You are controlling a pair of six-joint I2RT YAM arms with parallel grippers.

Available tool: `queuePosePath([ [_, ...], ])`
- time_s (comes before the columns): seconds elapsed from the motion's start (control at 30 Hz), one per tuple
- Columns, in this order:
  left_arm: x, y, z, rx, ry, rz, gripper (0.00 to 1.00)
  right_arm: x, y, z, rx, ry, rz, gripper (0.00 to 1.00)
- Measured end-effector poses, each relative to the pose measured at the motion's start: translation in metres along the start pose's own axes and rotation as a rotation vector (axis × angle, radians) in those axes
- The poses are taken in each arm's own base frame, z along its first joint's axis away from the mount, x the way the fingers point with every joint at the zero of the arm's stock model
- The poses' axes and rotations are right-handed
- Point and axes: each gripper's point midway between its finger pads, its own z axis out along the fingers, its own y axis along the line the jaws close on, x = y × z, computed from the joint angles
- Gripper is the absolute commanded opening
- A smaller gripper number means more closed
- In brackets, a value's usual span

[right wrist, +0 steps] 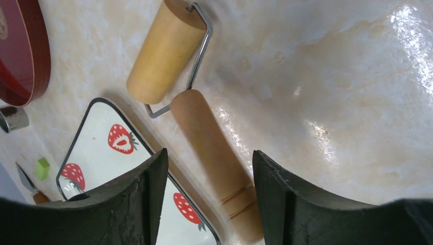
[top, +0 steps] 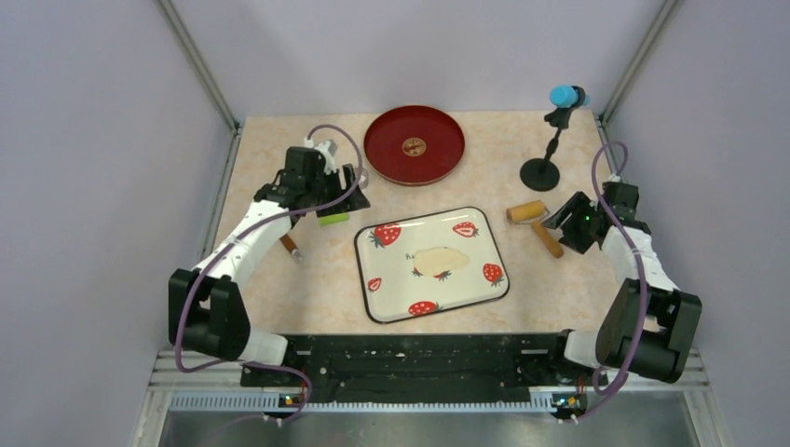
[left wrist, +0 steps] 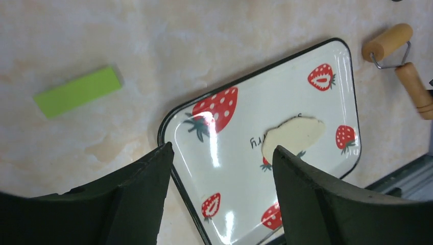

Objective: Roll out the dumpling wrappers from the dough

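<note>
Dough point(top: 438, 260): one thin, flat oval sheet lying near the middle of the strawberry tray point(top: 424, 231). At far left, the left gripper point(left wrist: 222, 153) hangs over the table above a green block point(left wrist: 77, 92), fingers wide apart and holding nothing. Right of the tray, the wooden roller point(top: 536, 223) lies on the table. The right gripper point(right wrist: 209, 158) hovers over its handle, fingers parted, with a gap showing on either side.
</note>
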Motion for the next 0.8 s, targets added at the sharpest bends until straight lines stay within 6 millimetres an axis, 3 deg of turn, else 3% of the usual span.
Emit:
queuePosePath([
  [0.13,0.038,0.026,0.008,0.031,0.093,-0.234,0.75,0.001,-0.004,0.0,0.022,0.002,0.003,0.73],
  [0.2,0.046,0.038,0.008,0.037,0.11,-0.335,0.76,0.002,-0.007,-0.001,0.034,0.002,0.002,0.89],
  [0.27,0.046,0.044,0.007,0.046,0.106,-0.397,0.76,0.002,-0.009,-0.003,0.047,-0.001,-0.003,0.92],
  [0.5,0.019,0.068,0.005,0.092,0.029,-0.582,0.75,0.002,-0.009,-0.006,0.055,-0.01,-0.005,0.94],
  [0.7,0.003,0.092,0.032,0.094,0.048,-0.715,0.67,0.007,-0.009,-0.007,0.046,0.014,-0.006,0.94],
  [0.8,-0.016,0.099,0.048,0.096,0.05,-0.731,0.63,0.01,-0.007,-0.005,0.038,0.03,-0.006,0.94],
])
